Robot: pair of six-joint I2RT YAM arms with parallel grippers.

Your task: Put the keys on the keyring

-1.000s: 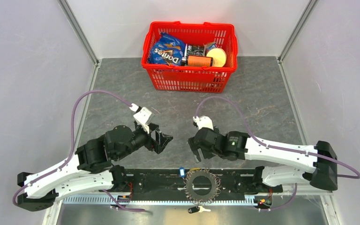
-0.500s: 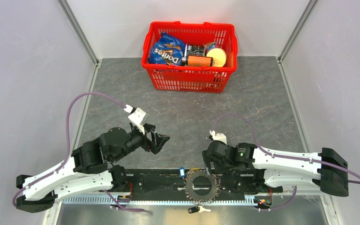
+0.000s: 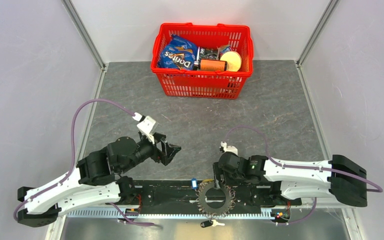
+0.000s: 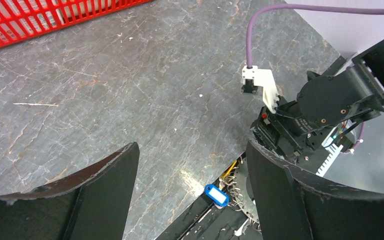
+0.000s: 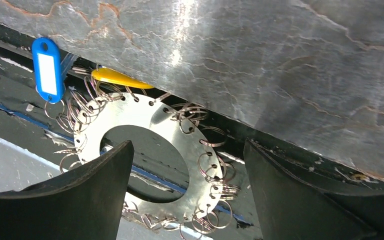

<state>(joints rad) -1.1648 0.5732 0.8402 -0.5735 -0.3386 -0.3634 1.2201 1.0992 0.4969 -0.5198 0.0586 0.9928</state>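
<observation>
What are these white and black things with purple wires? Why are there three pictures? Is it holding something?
They are two robot arms, a left arm and a right arm, bolted to a grey table. Each ends in a gripper, a hand with only two fingers. One picture looks down from above. The other two come from little cameras on the wrists, so the dark shapes at the bottom are that arm's own fingers. The left gripper hangs open over the table. The right gripper is open too, over the keyring, a metal wheel with a hole, edged with wire loops. At its edge lie a blue key tag and a yellow thing. At the back stands a red basket of snacks. Nothing is held.
</observation>
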